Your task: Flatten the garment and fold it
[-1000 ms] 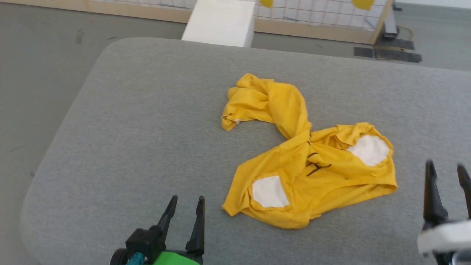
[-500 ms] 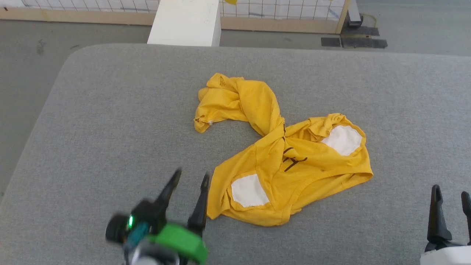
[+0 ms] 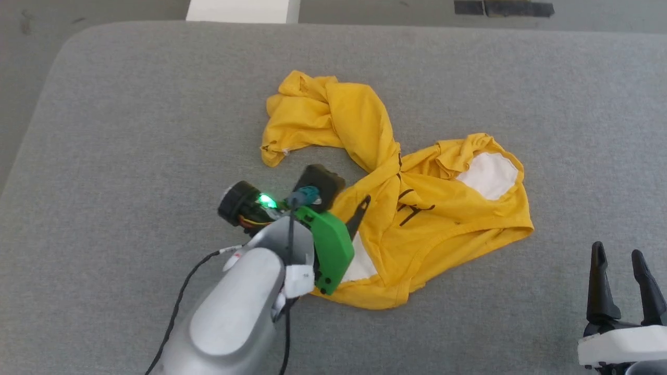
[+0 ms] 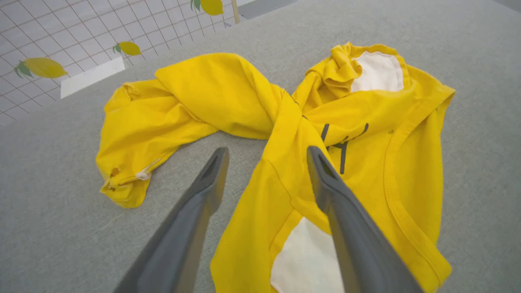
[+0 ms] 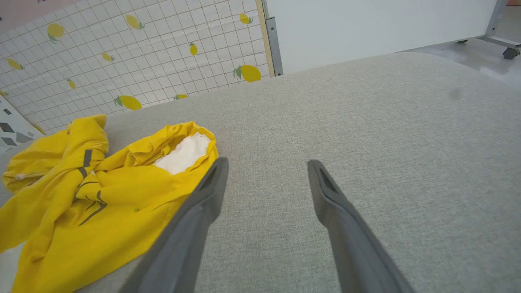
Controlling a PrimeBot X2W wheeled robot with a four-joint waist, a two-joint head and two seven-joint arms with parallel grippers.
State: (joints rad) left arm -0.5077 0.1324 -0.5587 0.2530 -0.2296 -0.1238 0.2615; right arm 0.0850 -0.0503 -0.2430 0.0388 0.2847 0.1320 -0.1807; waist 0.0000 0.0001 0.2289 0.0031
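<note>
The mustard-yellow garment (image 3: 443, 219) lies crumpled and twisted in the middle of the grey padded table (image 3: 130, 130), with white patches and thin black marks facing up. My left gripper (image 3: 350, 208) hangs over its near-left part, open. In the left wrist view the left gripper (image 4: 266, 150) straddles the edge of the garment (image 4: 228, 89): one finger is over the cloth by a white patch, the other over bare table. It does not touch the cloth. My right gripper (image 3: 617, 250) stands open at the near right, apart from the cloth. The right wrist view shows the right gripper (image 5: 267, 162) beside the garment (image 5: 81, 203).
A white block (image 3: 239, 9) stands just beyond the table's far edge, and black mats (image 3: 503, 7) lie on the floor behind it. A lemon-patterned grid panel (image 5: 122, 49) and a white board (image 5: 366, 24) stand past the table. Bare grey table surrounds the garment.
The head camera has tilted downward. My left arm has reached forward and to the right, from the near edge to above the garment's near-left part. The right gripper has moved down and a little sideways.
</note>
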